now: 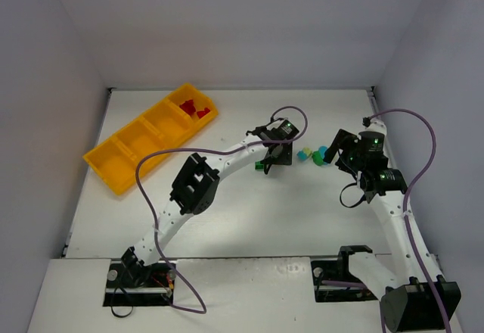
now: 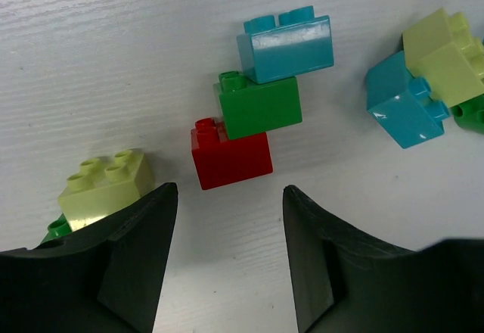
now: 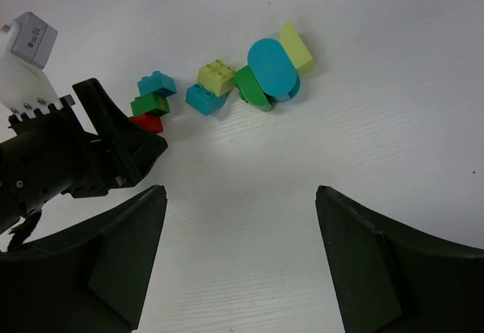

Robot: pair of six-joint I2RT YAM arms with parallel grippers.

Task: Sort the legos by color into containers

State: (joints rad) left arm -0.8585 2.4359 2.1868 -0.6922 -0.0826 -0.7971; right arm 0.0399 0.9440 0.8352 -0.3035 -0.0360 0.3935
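My left gripper (image 2: 231,197) hovers low over the table with its jaws apart and nothing between them. A red lego (image 2: 231,157) lies just beyond its fingertips, touching a green lego (image 2: 261,107) with a light blue one (image 2: 289,45) beyond it. A yellow-green lego (image 2: 106,185) rests beside the left finger. More legos (image 3: 271,66) cluster to the right, among them a rounded light blue piece. My right gripper (image 3: 240,191) stands open and empty above bare table, short of that cluster. The yellow-orange containers (image 1: 125,159) sit at the far left, with red legos (image 1: 195,109) in the end compartment.
White walls close in the table on three sides. The left arm (image 1: 197,182) stretches diagonally across the middle of the table. Purple cables loop over both arms. The left gripper's black body (image 3: 68,159) fills the left side of the right wrist view.
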